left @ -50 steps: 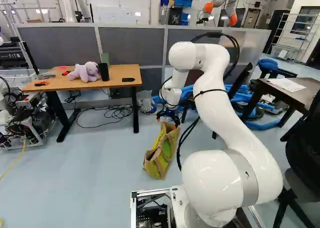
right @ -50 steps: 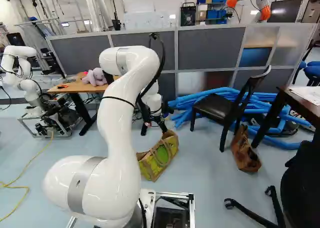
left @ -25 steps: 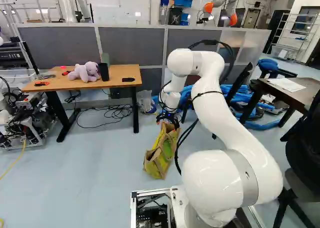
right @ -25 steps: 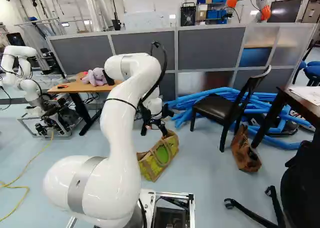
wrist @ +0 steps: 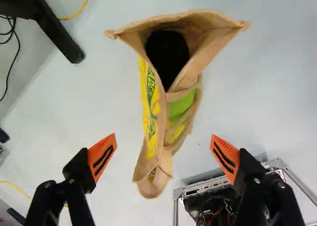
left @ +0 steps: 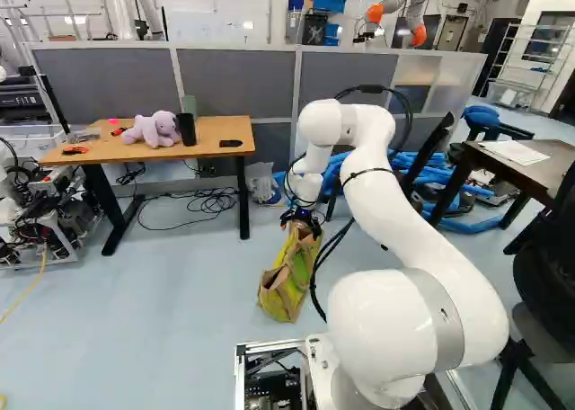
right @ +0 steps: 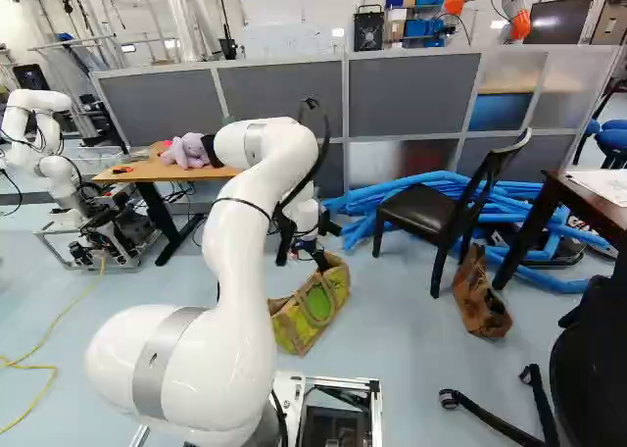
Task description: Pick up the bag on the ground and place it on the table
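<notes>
Bag [left: 292, 271] on floor [left: 180, 293], mouth up, yellow side panel, dark shape [wrist: 167, 52] in the opening, fabric strap [wrist: 199, 94] looping along the green side. Bag hasn't shifted on the floor over the last second. Base also same place; only the arm [right: 235, 261] changes: upper part sits lower in the right base view than a second ago, and the wrist end has come down a little in both base views, reaching over the bag's far end. Reads as lining up for the grasp. Jaws are spread wide, holding nothing; orange pads [wrist: 102, 157] stand either side of the bag's narrow end in the wrist view, both apart from it. So task-wise: approach step, pick not made, early on. Next likely needs a bit more lowering, then closing on rim or strap. Risk: soft fabric may fold away, or the grip catches one edge only and the bag hangs tilted. Further out, wooden counter [left: 207, 133] carries purple plush [left: 154, 129] and black cup [left: 187, 129]; probable drop spot, bare wood right of cup in left base view, around a small dark item [left: 231, 143]. Dark counter [left: 537, 178] with paper [left: 515, 152] also possible, can't tell which is meant. Brown bag [right: 480, 300] by black chair [right: 421, 208], likely not target.
</notes>
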Available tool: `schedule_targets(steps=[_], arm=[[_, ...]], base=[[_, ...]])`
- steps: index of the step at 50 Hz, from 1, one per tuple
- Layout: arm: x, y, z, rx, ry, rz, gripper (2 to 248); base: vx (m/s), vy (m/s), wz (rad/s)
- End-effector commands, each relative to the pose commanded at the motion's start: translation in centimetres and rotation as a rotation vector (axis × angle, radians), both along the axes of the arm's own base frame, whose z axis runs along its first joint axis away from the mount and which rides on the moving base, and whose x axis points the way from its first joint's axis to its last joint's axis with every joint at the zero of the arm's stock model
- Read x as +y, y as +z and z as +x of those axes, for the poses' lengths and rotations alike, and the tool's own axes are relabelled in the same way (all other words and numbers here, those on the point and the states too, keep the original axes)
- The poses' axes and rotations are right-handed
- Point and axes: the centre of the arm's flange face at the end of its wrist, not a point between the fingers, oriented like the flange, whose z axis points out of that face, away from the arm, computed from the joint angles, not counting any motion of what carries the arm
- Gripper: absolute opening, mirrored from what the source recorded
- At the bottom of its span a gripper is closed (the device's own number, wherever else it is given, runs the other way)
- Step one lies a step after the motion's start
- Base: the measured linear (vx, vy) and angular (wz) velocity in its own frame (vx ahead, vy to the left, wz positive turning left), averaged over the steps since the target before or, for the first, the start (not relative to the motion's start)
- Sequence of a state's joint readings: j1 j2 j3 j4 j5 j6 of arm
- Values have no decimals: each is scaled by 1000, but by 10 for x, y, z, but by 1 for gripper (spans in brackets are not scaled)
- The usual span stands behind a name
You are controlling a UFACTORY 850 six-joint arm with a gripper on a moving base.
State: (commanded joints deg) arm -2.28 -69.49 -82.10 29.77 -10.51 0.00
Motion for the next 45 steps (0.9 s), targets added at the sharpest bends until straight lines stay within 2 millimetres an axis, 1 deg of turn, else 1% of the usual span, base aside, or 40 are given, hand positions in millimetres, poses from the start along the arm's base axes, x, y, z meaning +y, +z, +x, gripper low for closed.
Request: schedule_targets(steps=[45], arm=[[0,-69,5,27,0,1,247]], base=[[0,0,0]])
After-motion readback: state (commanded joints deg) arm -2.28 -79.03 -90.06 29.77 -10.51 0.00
